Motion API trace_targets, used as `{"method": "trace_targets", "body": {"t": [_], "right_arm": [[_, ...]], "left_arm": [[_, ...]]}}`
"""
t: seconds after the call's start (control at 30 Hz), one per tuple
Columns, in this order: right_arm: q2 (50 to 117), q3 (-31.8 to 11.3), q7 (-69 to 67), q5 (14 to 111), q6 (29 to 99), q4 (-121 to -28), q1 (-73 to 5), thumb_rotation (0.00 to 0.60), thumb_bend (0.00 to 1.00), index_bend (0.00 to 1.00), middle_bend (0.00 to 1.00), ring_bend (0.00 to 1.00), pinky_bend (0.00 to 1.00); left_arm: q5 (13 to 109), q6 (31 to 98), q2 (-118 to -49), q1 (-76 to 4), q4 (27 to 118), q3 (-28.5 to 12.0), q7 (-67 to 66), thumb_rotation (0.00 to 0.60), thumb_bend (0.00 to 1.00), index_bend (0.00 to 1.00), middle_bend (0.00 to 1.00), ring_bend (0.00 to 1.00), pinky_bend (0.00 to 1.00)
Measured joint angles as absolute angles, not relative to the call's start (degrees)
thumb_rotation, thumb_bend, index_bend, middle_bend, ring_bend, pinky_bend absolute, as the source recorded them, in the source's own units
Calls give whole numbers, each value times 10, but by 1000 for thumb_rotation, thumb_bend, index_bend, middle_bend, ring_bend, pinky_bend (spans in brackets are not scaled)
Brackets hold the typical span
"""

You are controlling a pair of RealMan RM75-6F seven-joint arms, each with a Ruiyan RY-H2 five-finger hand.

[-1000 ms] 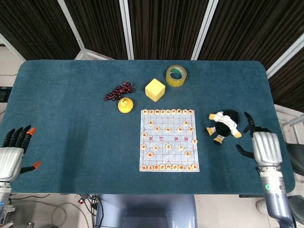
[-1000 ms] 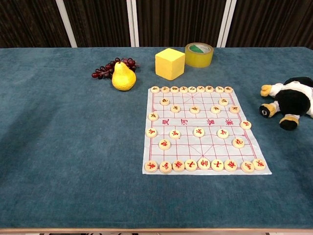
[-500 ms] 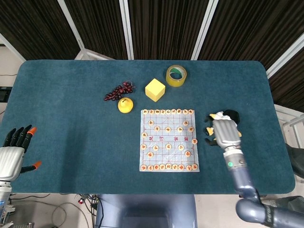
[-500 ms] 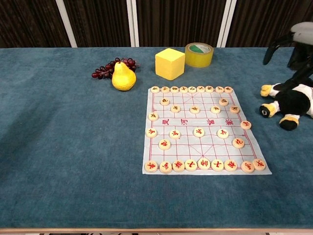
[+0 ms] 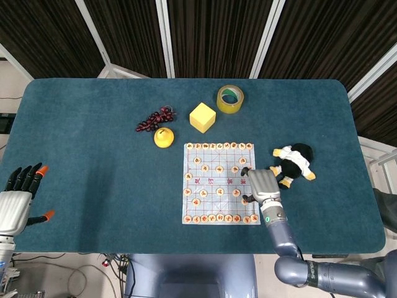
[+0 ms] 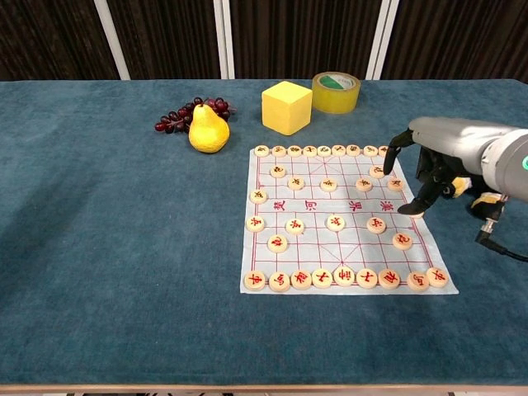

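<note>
Head view first: my right hand (image 5: 261,185) hangs over the right edge of the chess sheet (image 5: 220,183), fingers spread and curled down, holding nothing that I can see. Round chess pieces (image 5: 203,200) lie all over the sheet, each marked with a red character too small for me to read; red characters also run across the sheet's middle band, unreadable as well. Just right of that hand lies the plush toy (image 5: 294,162), apart from it. My left hand (image 5: 17,198) hovers over the table's near left corner, fingers apart and empty, orange tips showing. Further back stand the tape roll (image 5: 230,99), the yellow cube (image 5: 202,117), the pear (image 5: 164,137) and the grapes (image 5: 154,119).

Chest view: the right hand (image 6: 422,175) hovers above the sheet's (image 6: 330,247) right margin, dark fingertips (image 6: 410,207) pointing down close to the pieces (image 6: 377,223) there; I cannot tell whether they touch one. The tape roll's (image 6: 336,91) hollow core holds nothing. The pear (image 6: 208,129) stands just in front of the grapes (image 6: 186,114), the cube (image 6: 286,106) beside them.
</note>
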State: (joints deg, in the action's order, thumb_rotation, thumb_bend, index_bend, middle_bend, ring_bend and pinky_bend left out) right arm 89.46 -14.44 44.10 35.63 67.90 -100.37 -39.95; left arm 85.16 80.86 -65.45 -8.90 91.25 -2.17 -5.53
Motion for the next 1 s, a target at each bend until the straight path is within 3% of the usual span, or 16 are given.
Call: {"method": "trace_targets", "body": {"t": [1.0], "right_arm": [[974,-131,411,348,678,-916,-421,600,248,435,1000,1000,998]], "left_arm": [[852,802,-649,-93,913,-21,-30,600,0,0,0,0,0]]}}
